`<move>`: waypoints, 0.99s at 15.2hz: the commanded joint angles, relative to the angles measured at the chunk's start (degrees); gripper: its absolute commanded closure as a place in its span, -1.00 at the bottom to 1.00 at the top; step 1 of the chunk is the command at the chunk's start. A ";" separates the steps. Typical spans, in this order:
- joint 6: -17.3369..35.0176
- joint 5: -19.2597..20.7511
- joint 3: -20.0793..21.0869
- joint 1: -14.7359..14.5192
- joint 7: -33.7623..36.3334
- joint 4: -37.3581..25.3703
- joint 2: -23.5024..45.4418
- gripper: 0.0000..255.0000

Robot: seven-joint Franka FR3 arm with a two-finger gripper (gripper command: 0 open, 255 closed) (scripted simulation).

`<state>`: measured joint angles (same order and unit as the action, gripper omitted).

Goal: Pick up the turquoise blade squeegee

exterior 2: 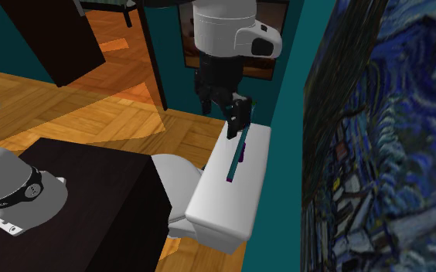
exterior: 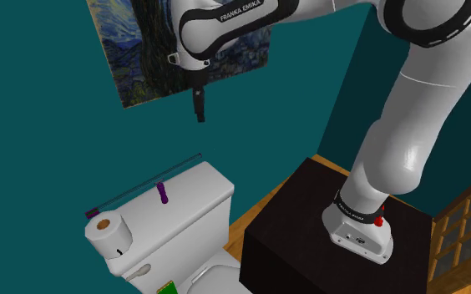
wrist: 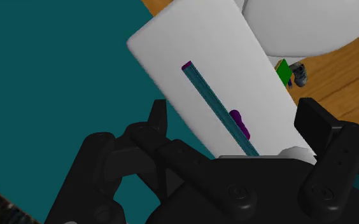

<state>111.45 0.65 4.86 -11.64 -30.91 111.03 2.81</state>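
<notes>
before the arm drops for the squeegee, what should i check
1. Pincer open: ok, fingers stand apart in the wrist view.
2. Squeegee in line between the fingers: ok.
3. Fingers square to the blade: not ok, it runs aslant between them.
4. Squeegee flat on the tank lid: not ok, it stands on its handle with the blade raised.
5. Roll clear of the purple handle: ok, it stands by one blade end.
6. No contact yet: ok, the pincer hangs above the lid.

Even soft light; warm bright patch on wood floor (exterior 2: pixel 124 100); faint shadows; edges crisp.
</notes>
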 commanded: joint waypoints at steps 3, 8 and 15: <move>1.99 2.74 1.62 -1.83 -2.40 -3.92 7.15 -1.00; 3.22 6.71 3.29 -4.57 -4.96 -10.36 16.46 -1.00; 3.81 12.58 4.79 -9.23 -8.66 -20.10 29.25 -1.00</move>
<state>115.06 12.29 9.44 -19.98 -39.19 92.51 29.90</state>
